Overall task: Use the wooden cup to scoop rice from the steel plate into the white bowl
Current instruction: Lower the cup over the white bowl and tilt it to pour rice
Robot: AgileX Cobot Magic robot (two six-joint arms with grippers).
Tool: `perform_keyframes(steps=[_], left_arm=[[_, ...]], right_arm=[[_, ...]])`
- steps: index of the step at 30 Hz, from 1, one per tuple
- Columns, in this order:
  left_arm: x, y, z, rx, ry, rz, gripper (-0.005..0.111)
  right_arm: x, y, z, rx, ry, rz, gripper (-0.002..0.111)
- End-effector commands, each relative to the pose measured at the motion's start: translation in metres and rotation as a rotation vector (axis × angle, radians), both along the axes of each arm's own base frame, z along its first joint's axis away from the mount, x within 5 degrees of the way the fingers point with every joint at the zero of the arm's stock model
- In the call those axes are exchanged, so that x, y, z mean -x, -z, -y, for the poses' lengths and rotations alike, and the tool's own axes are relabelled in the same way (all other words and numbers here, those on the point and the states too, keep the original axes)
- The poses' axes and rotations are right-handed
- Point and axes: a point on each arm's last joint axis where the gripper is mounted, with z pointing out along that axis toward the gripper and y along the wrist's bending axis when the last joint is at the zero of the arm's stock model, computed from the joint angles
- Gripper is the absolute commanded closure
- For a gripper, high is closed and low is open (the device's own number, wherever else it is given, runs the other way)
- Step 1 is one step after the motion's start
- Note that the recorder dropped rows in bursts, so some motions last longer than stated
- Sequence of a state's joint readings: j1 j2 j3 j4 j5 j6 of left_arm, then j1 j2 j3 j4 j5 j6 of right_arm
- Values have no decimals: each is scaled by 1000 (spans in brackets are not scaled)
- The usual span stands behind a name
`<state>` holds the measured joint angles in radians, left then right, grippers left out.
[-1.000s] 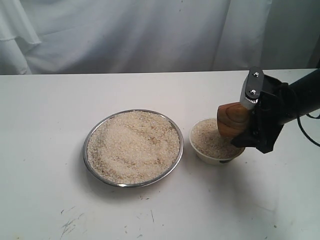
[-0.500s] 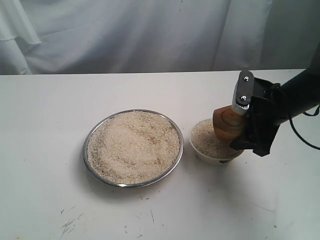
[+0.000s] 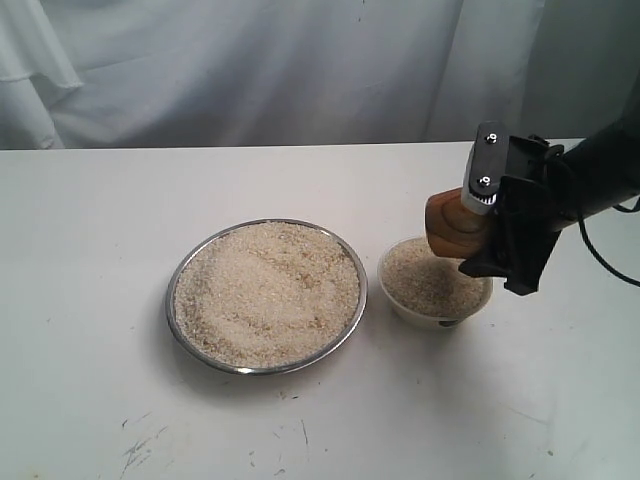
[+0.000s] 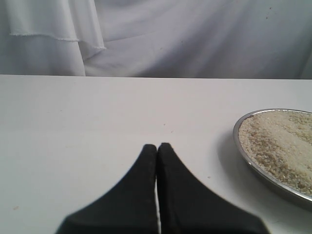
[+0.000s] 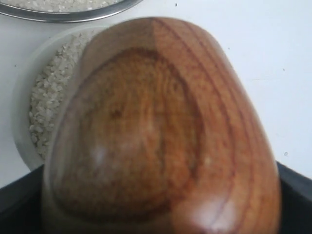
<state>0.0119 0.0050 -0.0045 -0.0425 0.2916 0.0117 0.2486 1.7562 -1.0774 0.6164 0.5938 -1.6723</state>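
The steel plate sits mid-table, heaped with rice; its rim also shows in the left wrist view. To its right stands the white bowl, holding rice. My right gripper is shut on the wooden cup, which hangs tilted just above the bowl's far right side. In the right wrist view the cup fills the frame, with the bowl behind it. My left gripper is shut, empty, over bare table left of the plate.
A white cloth backdrop hangs behind the white table. The right arm's dark body and cable reach in from the right edge.
My right gripper has lifted the wooden cup up out of the bowl's rice and slightly to the left. Plate and bowl have not moved.
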Motion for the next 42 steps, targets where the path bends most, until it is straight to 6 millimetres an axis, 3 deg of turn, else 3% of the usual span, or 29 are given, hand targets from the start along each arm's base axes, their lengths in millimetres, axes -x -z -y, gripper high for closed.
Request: perform_keyframes(steps=[1,18,27,42], left_arm=[[0,1,0,4,1,7,107],[0,1,0,4,1,7,107],[0,1,0,4,1,7,107],[0,1,0,4,1,7,107]], right_arm=[[2,-3,0,9,-8,6,108],[9,-8,-8,187,-62,75,108],[11,-25,-9,184,-26,144,108],[12,-27,-9,172,-5,137,108]])
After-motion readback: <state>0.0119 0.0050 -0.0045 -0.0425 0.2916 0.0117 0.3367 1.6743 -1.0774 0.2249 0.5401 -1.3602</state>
